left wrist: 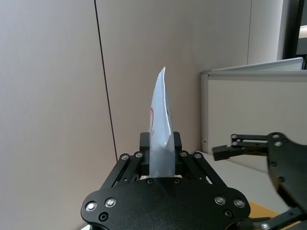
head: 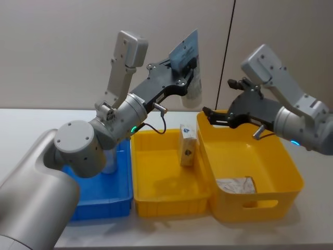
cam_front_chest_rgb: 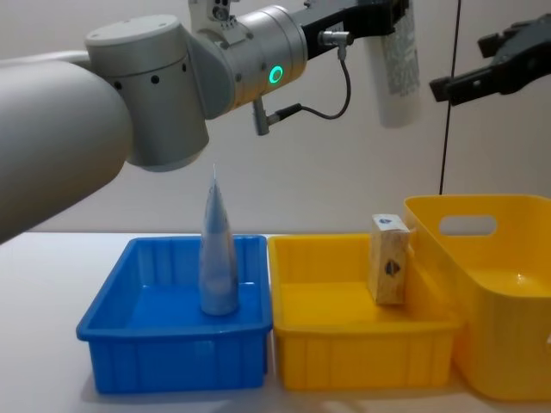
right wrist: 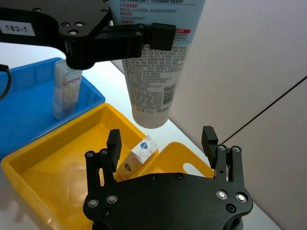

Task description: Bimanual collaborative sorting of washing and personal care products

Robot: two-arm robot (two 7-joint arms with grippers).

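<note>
Above the large yellow bin [head: 291,177] the right gripper [head: 219,98] is held wide open, just beside the left gripper [head: 182,75], in which a pale squeeze tube [head: 186,51] is clamped cap-down. Below the left gripper, a small carton [head: 188,146] is stood upright in the middle yellow bin [head: 156,192].

Upright carton [head: 188,146] amid middle yellow bin [head: 171,205]

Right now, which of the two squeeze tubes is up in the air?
The tube clamped in the left gripper, hanging cap down. The other tube stands on its cap in the blue bin.
</note>
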